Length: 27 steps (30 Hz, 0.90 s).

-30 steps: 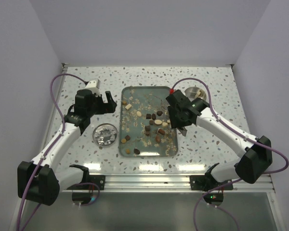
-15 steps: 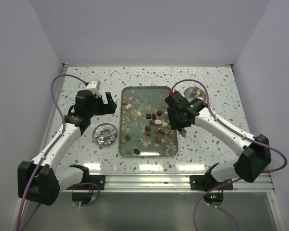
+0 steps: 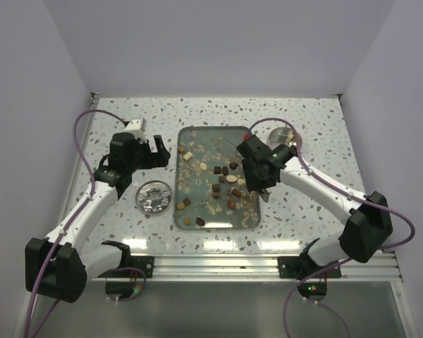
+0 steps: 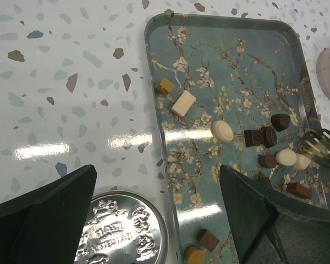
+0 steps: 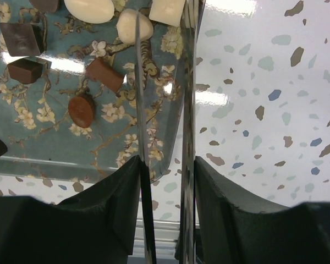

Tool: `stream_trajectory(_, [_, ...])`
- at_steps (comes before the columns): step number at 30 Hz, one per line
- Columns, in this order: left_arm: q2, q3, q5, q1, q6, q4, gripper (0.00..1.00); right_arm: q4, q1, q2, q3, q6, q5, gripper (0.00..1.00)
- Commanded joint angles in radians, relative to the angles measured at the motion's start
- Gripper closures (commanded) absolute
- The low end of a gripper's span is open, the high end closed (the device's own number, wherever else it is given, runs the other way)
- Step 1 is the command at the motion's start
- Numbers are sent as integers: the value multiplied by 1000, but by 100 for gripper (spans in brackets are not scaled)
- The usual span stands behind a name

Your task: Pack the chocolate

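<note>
Chocolate [image 3: 225,180] scattered on floral tray [image 3: 213,136]; round silver tin [image 3: 155,196] just left. Left gripper [image 3: 160,151] spread wide, empty; right gripper [image 5: 168,165] clamped on metal tongs [image 5: 188,110] at tray's right edge. Speckled table [image 3: 307,116], white walls [image 3: 218,49].

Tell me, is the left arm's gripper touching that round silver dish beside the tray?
Apart. The top view shows the left gripper hanging open beyond the silver dish, with a strip of speckled table between them.
</note>
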Motion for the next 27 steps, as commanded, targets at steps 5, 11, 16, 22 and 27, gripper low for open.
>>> stream_trajectory(5, [-43, -19, -20, 4, 14, 10, 0, -2, 12, 6, 33, 22, 17, 66])
stream_trajectory(11, [-54, -28, -23, 4, 12, 10, 0, -16, 13, 5, 84, 24, 43, 71])
stream_trajectory(16, [-64, -28, -29, 5, 9, 4, 0, -31, 15, 23, 177, 5, 68, 71])
stream_trajectory(22, [-80, -29, -43, 5, 9, -7, 0, -27, 5, 74, 292, -48, 114, 71])
stream_trajectory(27, [-97, -32, -55, 5, 0, -16, 0, -8, -45, 123, 334, -107, 115, 71])
